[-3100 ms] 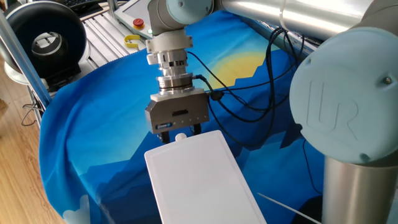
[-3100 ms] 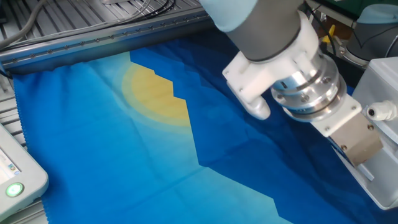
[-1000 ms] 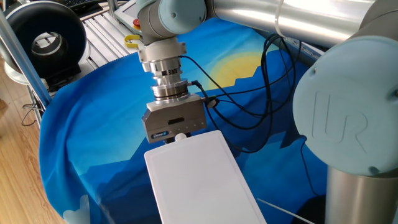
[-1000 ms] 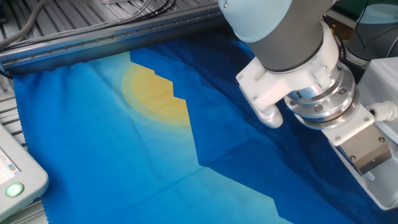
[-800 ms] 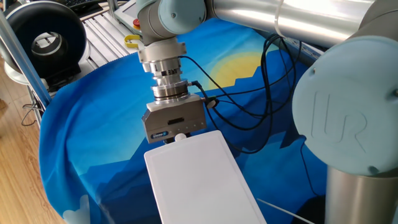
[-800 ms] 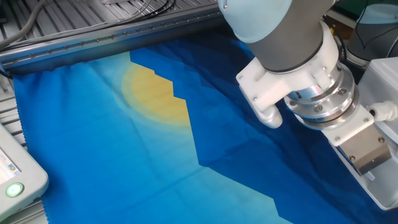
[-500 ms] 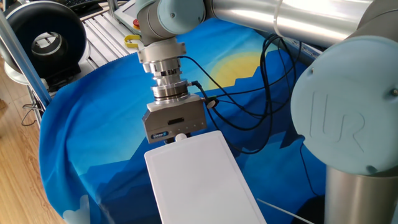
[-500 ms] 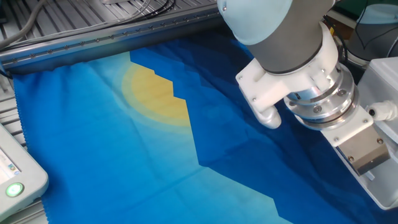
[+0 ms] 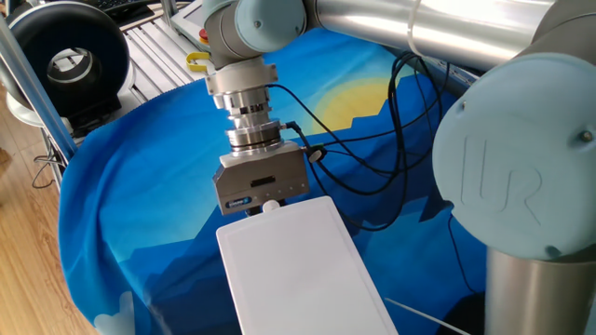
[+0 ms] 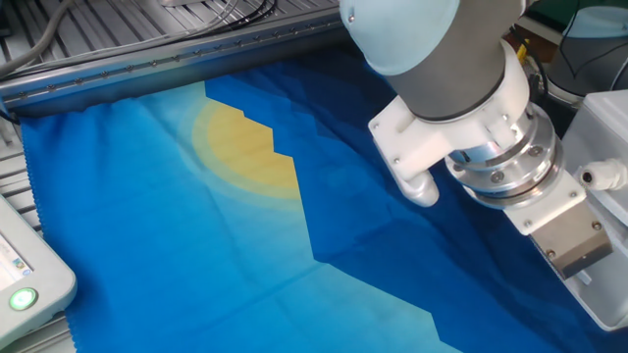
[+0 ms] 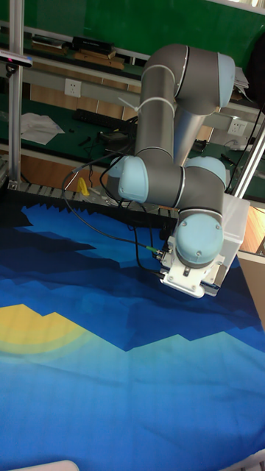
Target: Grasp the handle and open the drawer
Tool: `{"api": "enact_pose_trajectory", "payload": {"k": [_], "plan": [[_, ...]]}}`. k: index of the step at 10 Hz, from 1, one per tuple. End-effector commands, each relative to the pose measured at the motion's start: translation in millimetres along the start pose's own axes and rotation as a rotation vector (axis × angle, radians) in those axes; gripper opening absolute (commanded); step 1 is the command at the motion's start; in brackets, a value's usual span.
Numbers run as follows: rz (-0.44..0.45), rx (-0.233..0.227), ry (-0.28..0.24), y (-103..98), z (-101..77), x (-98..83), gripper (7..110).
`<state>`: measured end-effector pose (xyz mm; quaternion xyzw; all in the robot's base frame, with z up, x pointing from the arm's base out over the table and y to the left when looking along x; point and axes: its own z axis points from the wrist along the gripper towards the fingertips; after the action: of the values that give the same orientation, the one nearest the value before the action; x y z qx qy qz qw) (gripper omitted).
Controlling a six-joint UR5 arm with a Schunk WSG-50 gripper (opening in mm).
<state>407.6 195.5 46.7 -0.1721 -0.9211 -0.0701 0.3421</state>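
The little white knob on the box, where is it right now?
In one fixed view the knob pokes out of the white box's far end, right under the gripper, above the blue cloth.

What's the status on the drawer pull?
Gripper down at the handle, fingers hidden, grip unconfirmed. Drawer looks shut, no gap showing. Nothing in the way on the cloth.
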Motion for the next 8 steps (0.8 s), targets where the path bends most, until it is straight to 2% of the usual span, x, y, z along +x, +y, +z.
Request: {"api": "enact_pose_trajectory", "payload": {"k": [1, 3, 4, 6, 8], "plan": [[0.007, -0.013, -0.04, 5.8, -1.5, -10.5, 7], [0.012, -0.02, -0.036, 14.7, -6.4, -7.3, 7], [-0.002, -0.032, -0.035, 13.1, -7.3, -7.3, 7], [-0.009, -0.028, -0.039, 5.2, -8.6, -6.7, 7], [-0.007, -0.037, -0.046, 12.3, -8.8, -3.1, 7]]}}
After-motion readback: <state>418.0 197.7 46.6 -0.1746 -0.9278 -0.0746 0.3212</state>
